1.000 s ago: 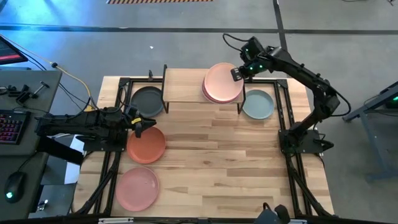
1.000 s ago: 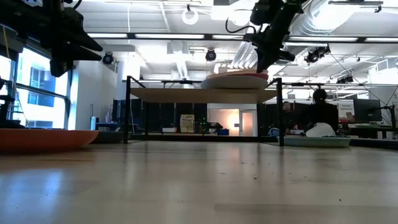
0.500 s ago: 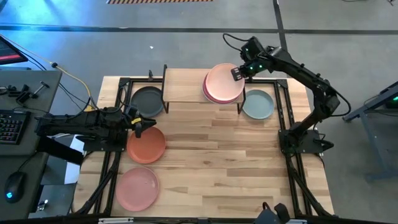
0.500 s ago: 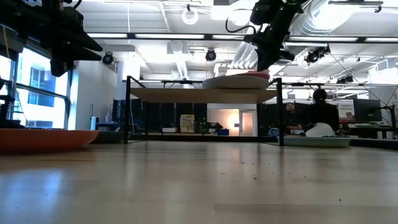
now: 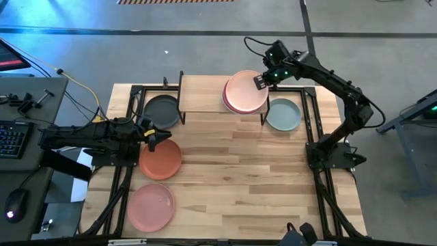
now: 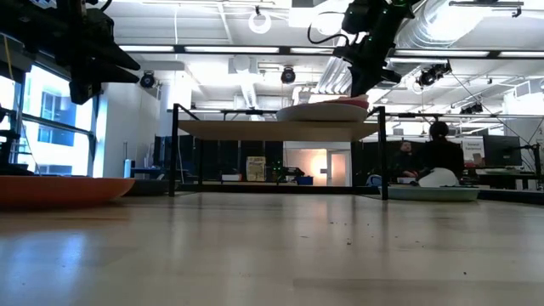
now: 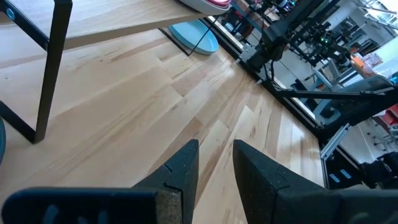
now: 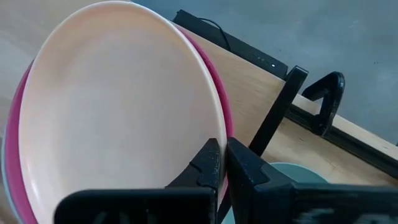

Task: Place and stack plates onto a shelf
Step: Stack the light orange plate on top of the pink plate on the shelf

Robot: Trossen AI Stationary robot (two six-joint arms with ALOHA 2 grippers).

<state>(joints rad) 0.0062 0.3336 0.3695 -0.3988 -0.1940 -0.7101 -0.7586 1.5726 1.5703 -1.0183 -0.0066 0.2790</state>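
The shelf (image 5: 205, 96) stands at the table's far edge. At its right end a cream plate (image 5: 244, 90) tops a stack, lying on a magenta plate (image 8: 18, 118). My right gripper (image 8: 224, 163) is shut at the cream plate's far right rim. On the table lie a dark grey plate (image 5: 162, 111), a terracotta plate (image 5: 160, 160), a pink plate (image 5: 150, 207) and a pale teal plate (image 5: 283, 114). My left gripper (image 7: 214, 168) hovers open over the terracotta plate's far left rim, touching nothing. My right gripper pinches the cream plate's rim (image 8: 222, 134) between its two fingers, at the plate's far right side. The fingers slant down from the table's far right. The plate lies on the magenta plate under it, atop the stack on the shelf.
The shelf's left half (image 5: 198, 99) is bare board. Black frame rails (image 5: 130, 116) run along the table's left and right sides. The pale teal plate sits just right of the shelf's right legs (image 5: 263, 116). A person (image 6: 435, 153) sits in the room beyond the table.
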